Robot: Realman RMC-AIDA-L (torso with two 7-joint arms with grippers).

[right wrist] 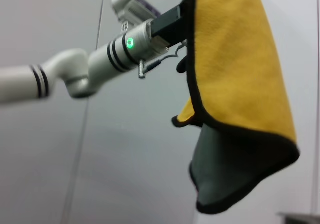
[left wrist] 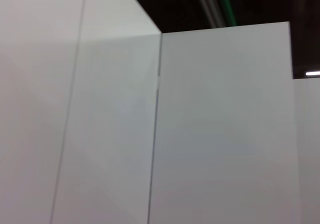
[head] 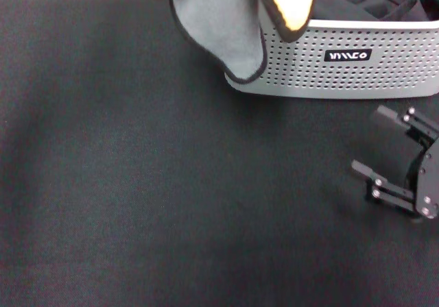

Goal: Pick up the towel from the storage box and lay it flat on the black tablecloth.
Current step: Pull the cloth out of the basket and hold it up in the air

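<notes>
Right wrist view: left hand (right wrist: 186,6) pinches towel (right wrist: 235,84) by one edge, hanging bunched, likely to land folded on black tablecloth (head: 137,183); right hand (head: 394,156) wide, idle.

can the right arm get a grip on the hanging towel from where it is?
Probably yes. The right end effector sits open and empty low over the tablecloth, nothing between it and the towel dangling from the left end effector; it must rise.
</notes>
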